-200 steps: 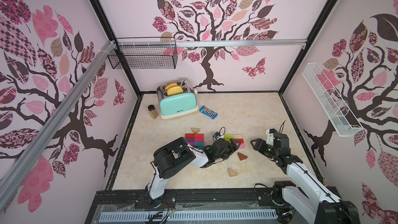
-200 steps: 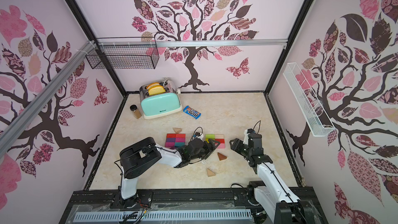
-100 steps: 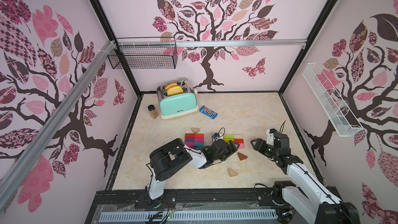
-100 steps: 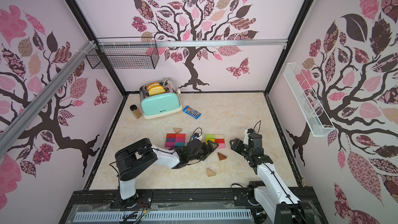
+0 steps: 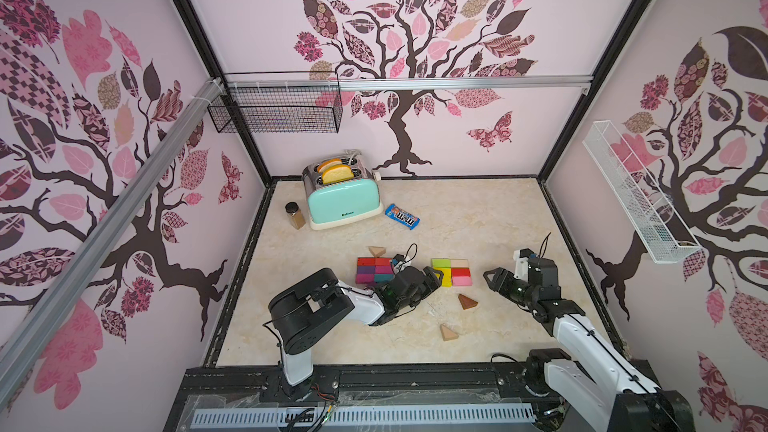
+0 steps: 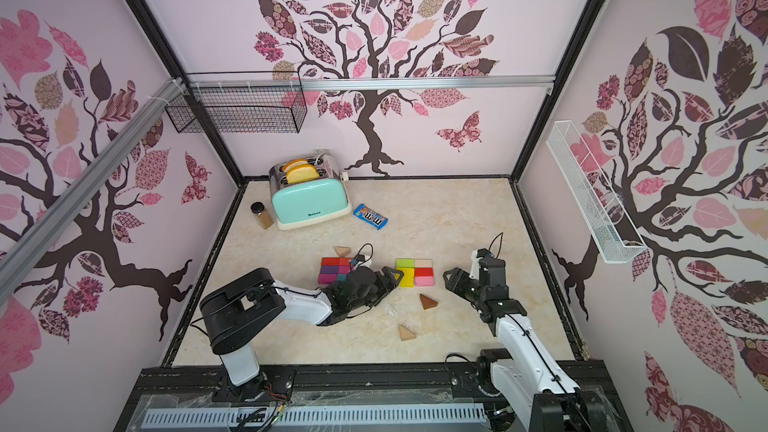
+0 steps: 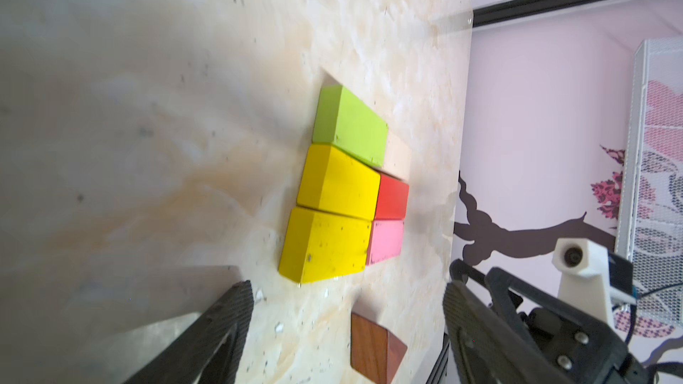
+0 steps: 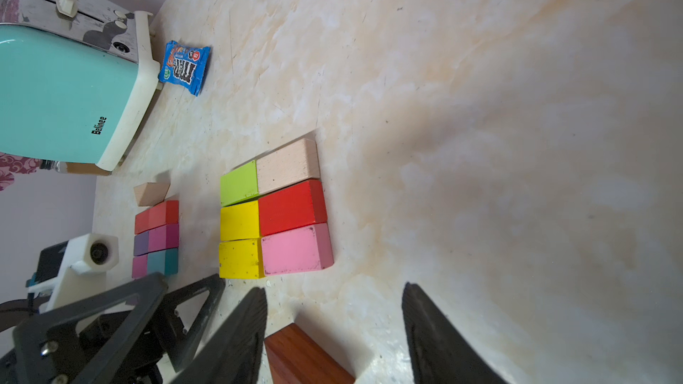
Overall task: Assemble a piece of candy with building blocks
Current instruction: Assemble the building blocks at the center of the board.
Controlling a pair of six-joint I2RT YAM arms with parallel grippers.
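Desk top (image 8: 480, 105): smooth, marble-look, faintly shiny, and scored with fine scratches. Tan block (image 8: 288, 166) is bare wood with the grain showing, matt. Speckled yellow block (image 7: 325, 245): painted satin, peppered with dark flecks. Pink block (image 8: 292, 251) has its paint rubbed dark along the edges. Brown triangle (image 7: 375, 349) is varnished wood, glossy. Toaster (image 8: 55, 86): glossy mint plastic body, polished metal top. Candy packet (image 8: 183, 68) is crinkled, shiny film. Right gripper (image 8: 332, 288): matt black plastic fingers (image 8: 242, 334).
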